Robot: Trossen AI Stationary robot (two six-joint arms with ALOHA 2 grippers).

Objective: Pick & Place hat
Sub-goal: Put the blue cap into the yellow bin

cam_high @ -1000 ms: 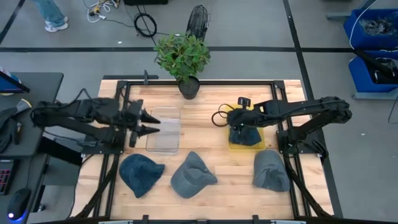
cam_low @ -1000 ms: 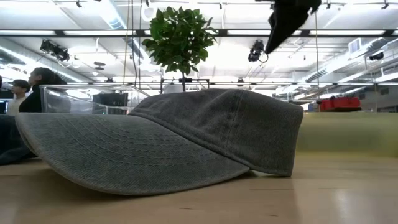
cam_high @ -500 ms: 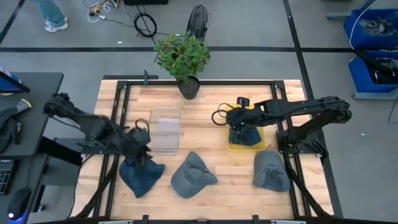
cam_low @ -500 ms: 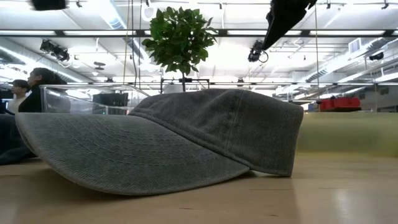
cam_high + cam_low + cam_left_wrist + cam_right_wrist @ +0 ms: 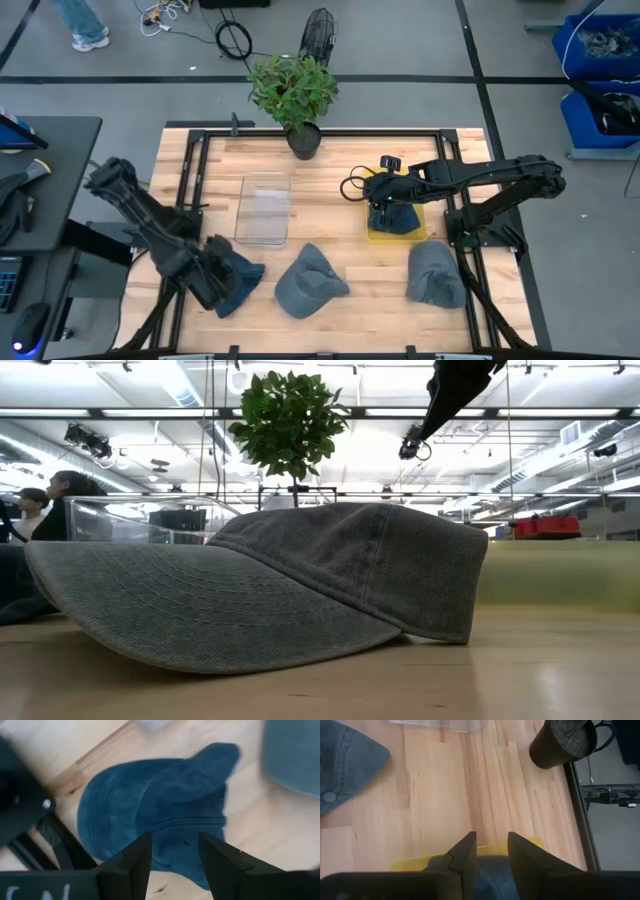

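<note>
Three hats lie flat on the table's near part: a blue hat (image 5: 238,276) at the left, a grey-blue one (image 5: 310,282) in the middle, filling the low view (image 5: 300,580), and a grey one (image 5: 435,272) at the right. A dark blue hat (image 5: 400,218) lies in a yellow tray (image 5: 372,234). My left gripper (image 5: 212,285) is open and stands over the blue hat (image 5: 160,810), fingers pointing down at its crown. My right gripper (image 5: 380,200) is open above the left edge of the yellow tray (image 5: 415,863) and its hat (image 5: 490,875).
A clear plastic container (image 5: 263,208) stands left of the table's middle. A potted plant (image 5: 295,90) is at the far edge, its pot (image 5: 563,740) beyond my right gripper. Black frame rails (image 5: 190,180) run along the table's sides. People sit beyond the table (image 5: 60,500).
My left arm has swung from beside the clear container toward the table's near edge and come down over the blue hat, tipping its fingers downward. The hats have not moved.
</note>
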